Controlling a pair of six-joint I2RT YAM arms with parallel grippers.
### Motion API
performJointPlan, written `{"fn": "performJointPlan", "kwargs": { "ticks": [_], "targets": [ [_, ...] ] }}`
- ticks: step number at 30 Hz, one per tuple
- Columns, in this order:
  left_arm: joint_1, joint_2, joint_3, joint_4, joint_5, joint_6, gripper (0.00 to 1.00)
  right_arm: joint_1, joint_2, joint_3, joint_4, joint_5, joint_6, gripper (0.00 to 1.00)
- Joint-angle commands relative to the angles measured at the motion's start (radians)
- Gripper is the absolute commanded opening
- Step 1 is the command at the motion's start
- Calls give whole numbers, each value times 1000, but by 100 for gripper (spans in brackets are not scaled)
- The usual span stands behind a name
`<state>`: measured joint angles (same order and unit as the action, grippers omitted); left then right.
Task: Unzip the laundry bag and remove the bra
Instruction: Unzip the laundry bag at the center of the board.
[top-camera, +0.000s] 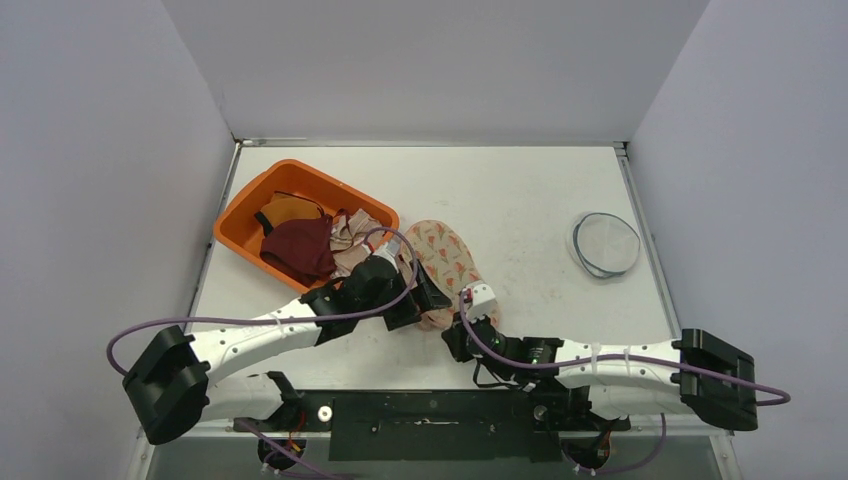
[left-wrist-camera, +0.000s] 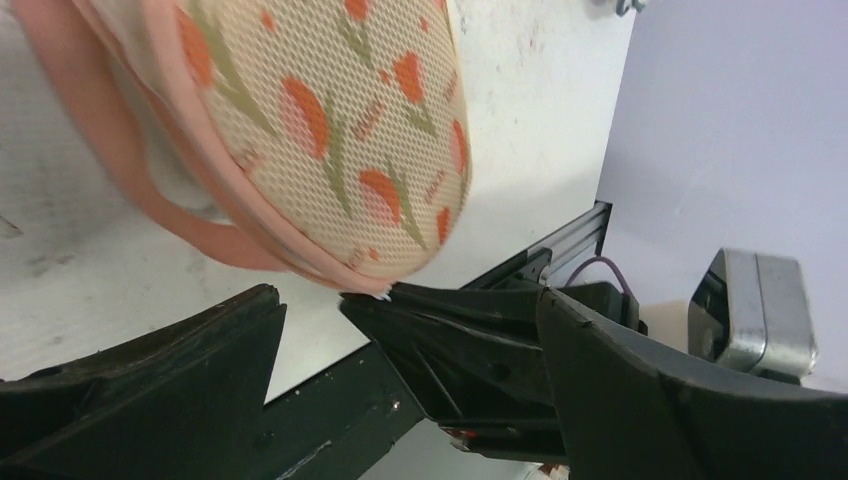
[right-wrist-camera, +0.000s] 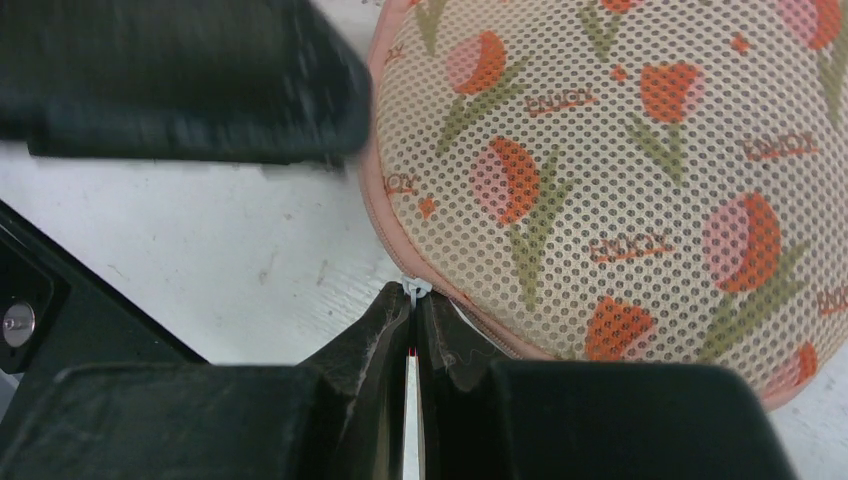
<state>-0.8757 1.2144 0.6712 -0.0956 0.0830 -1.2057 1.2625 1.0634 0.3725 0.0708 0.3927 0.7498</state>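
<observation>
– One laundry bag (top-camera: 447, 262), mesh with orange tulips and pink trim. Lies on the table (top-camera: 530, 190), middle left, just right of the orange basket (top-camera: 243, 212).
– Zip?
– Runs along the pink edge; hard to tell how far undone. Small white zip pull (right-wrist-camera: 415, 289) at the near edge.
– State of the right gripper (right-wrist-camera: 412, 318)?
– Pinched tight on that pull, fingertips together, low over the table.
– And of the left gripper (top-camera: 424, 297)?
– Spread wide, holding nothing, fingers either side of the other's tips, just beside the bag's near edge.
– Beyond that?
– Clothes heaped in the basket: maroon piece (top-camera: 300, 250) in front, mustard one (top-camera: 288, 210) behind, pale patterned cloth (top-camera: 348, 240) at the corner nearest the bag. Well apart on the right, round mesh hoop (top-camera: 606, 244) lying flat.
</observation>
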Motion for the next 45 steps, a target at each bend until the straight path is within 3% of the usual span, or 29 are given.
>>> {"fn": "performJointPlan", "kwargs": {
  "ticks": [1, 9, 15, 22, 31, 45],
  "targets": [
    [-51, -8, 1, -7, -56, -24, 96, -22, 66, 56, 170, -60, -60, 5],
    [-54, 78, -31, 81, -69, -63, 100, -18, 53, 16, 256, -90, -49, 5],
    [-49, 154, -26, 155, -75, -74, 73, -17, -13, -25, 256, -77, -35, 5],
    [-29, 180, -31, 205, -76, -87, 35, -8, -61, -31, 175, -49, -25, 5],
    [13, 180, -9, 190, -47, -47, 1, -3, -156, -47, 14, 6, 11, 5],
    [67, 249, 46, 223, 79, 57, 0, 0, -348, -119, -223, 130, 187, 5]
  ]
}}
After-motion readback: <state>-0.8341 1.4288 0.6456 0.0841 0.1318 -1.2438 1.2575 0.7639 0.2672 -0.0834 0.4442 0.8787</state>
